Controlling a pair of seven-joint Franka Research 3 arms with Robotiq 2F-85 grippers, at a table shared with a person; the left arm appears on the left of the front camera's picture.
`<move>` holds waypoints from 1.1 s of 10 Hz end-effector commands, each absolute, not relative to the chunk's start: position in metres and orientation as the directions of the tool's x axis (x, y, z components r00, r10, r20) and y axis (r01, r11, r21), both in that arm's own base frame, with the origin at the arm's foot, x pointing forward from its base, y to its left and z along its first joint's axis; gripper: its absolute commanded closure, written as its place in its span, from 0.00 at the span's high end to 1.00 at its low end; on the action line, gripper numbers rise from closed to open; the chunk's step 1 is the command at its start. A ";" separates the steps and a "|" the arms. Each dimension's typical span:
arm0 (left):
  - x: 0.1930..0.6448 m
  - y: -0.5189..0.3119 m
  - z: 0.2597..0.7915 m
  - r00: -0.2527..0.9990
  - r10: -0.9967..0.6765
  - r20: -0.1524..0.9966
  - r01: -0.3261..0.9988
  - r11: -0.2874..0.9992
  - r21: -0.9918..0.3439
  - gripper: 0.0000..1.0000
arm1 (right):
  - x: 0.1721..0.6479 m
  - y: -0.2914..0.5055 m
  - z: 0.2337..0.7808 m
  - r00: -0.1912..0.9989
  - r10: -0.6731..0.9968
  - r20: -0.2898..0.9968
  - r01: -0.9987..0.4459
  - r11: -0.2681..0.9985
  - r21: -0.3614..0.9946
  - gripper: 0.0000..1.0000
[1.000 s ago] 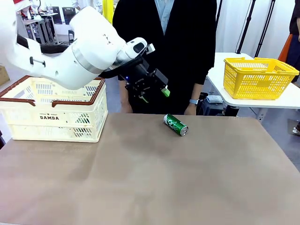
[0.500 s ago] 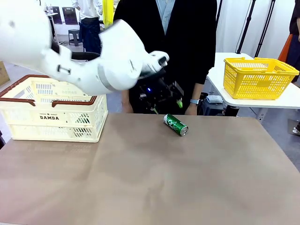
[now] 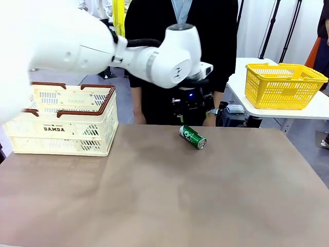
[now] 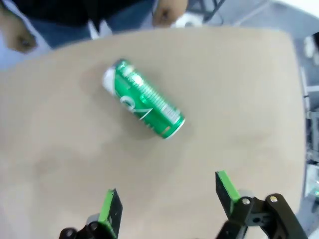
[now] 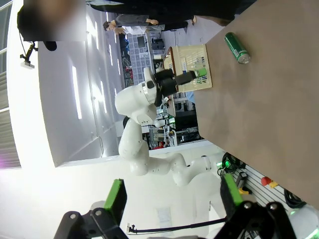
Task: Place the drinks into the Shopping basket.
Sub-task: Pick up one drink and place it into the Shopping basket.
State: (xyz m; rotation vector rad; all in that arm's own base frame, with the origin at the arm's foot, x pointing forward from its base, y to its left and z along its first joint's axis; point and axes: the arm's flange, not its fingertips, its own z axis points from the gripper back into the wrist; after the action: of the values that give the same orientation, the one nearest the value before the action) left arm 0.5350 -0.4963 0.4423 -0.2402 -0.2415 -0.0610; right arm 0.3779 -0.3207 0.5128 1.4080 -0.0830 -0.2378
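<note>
Green can (image 3: 193,137) lies on its side on the table (image 3: 169,195), far-centre, just in front of the person (image 3: 180,56). Its top points toward the robot, base toward the far edge, skewed diagonally. Basket (image 3: 61,121) sits at the table's left, well apart from the can. I can't tell from the front whether anything is inside it.

Left claw (image 4: 167,206) hangs above the can with jaws wide and nothing held. In the wrist view the can (image 4: 143,99) sits ahead of the green pads (image 4: 108,211), not yet between them. In the front view the arm's last joint hides most of the claw, so its height over the can is a guess: probably well clear, not touching.

Right claw (image 5: 169,199) is parked off to the side, also wide and empty. Its camera catches the can (image 5: 237,48) and basket (image 5: 192,67) far off.

Handling, as I judge it:
- 1 slim aluminium can: thin wall, dents if squeezed hard.
- Smooth and round, so it rolls when nudged from the side.
- Weight unknown, can't see if it's full.
- Grab mid-body, across the diameter, pads square to the long axis. That needs wrist roll to match the diagonal.
- Come straight down so neither pad kicks it away first.
</note>
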 end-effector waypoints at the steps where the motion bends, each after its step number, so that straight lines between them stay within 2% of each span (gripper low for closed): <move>1: 0.564 -0.535 0.440 0.966 -0.038 0.256 0.090 0.977 -0.193 1.00 | 0.377 -0.318 0.515 0.972 -0.219 -0.091 0.126 0.152 0.980 1.00; 5: 0.601 -0.530 0.388 0.978 -0.032 0.206 0.060 0.990 -0.131 1.00 | 0.377 -0.318 0.515 0.972 -0.219 -0.091 0.126 0.152 0.980 1.00; 8: 0.607 -0.524 0.368 0.980 -0.001 0.199 0.025 0.993 -0.113 1.00 | 0.377 -0.318 0.515 0.972 -0.219 -0.091 0.126 0.152 0.980 1.00; 9: 0.605 -0.526 0.370 0.983 -0.040 0.180 0.062 0.991 -0.117 1.00 | 0.377 -0.318 0.515 0.972 -0.219 -0.091 0.126 0.152 0.980 1.00; 11: 0.600 -0.513 0.356 0.981 -0.016 0.195 0.042 0.990 -0.135 1.00 | 0.377 -0.318 0.515 0.972 -0.219 -0.091 0.126 0.152 0.980 1.00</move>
State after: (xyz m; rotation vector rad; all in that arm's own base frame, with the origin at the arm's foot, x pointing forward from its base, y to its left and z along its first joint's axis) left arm 0.5994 -0.5155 0.3563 -0.1386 -0.1920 -0.0334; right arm 0.3778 -0.3208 0.5127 1.4080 -0.0831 -0.2379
